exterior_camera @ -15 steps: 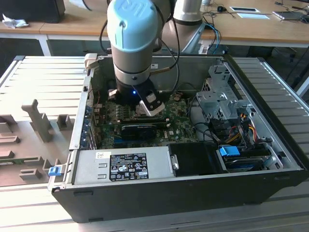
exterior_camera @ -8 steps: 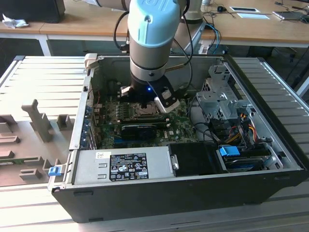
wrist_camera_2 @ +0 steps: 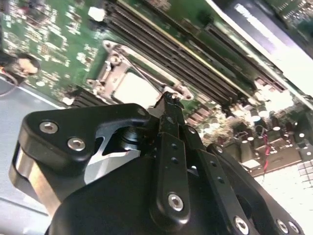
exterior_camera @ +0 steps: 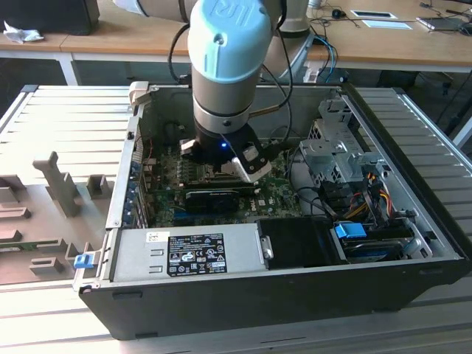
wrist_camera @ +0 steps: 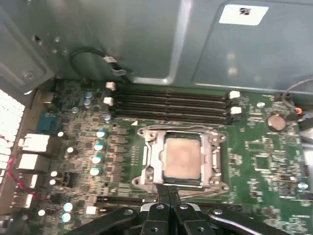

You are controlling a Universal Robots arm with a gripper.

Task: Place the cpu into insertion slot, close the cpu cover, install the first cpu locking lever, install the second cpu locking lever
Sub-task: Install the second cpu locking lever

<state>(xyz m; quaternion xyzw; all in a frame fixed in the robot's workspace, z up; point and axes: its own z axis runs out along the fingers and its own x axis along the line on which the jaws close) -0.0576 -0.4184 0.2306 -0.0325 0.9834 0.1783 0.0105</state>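
- In the exterior view, the arm [exterior_camera: 228, 59] reaches down into an open computer case [exterior_camera: 295, 287] lying on a ribbed grey counter [exterior_camera: 66, 118]. The pincer [exterior_camera: 221, 158] hangs low over the green board [exterior_camera: 166, 177], beside the long black card [exterior_camera: 217, 198]. A grey power box [exterior_camera: 188, 253] runs along the case's near edge, and a metal drive cage [exterior_camera: 335, 151] sits toward the exterior view's right.
- In the second wrist view, the pincer [wrist_camera_2: 168, 98] has its two black fingers [wrist_camera_2: 168, 122] pressed together with nothing between them; the tip is at the edge of the socket's [wrist_camera_2: 110, 66] silver frame, by a thin wire lever [wrist_camera_2: 146, 78]. The chip [wrist_camera_2: 134, 90] shows pale inside that frame. Black memory slots [wrist_camera_2: 161, 44] run just beside it.
- In the first wrist view, the chip [wrist_camera: 182, 155] lies flat in the socket [wrist_camera: 145, 155] near the board's middle, and the cover [wrist_camera: 211, 157] is down around it, framing its face. The closed fingertips [wrist_camera: 168, 193] meet at the socket's near edge. Four memory slots [wrist_camera: 168, 103] lie between the socket and the case wall [wrist_camera: 161, 39].
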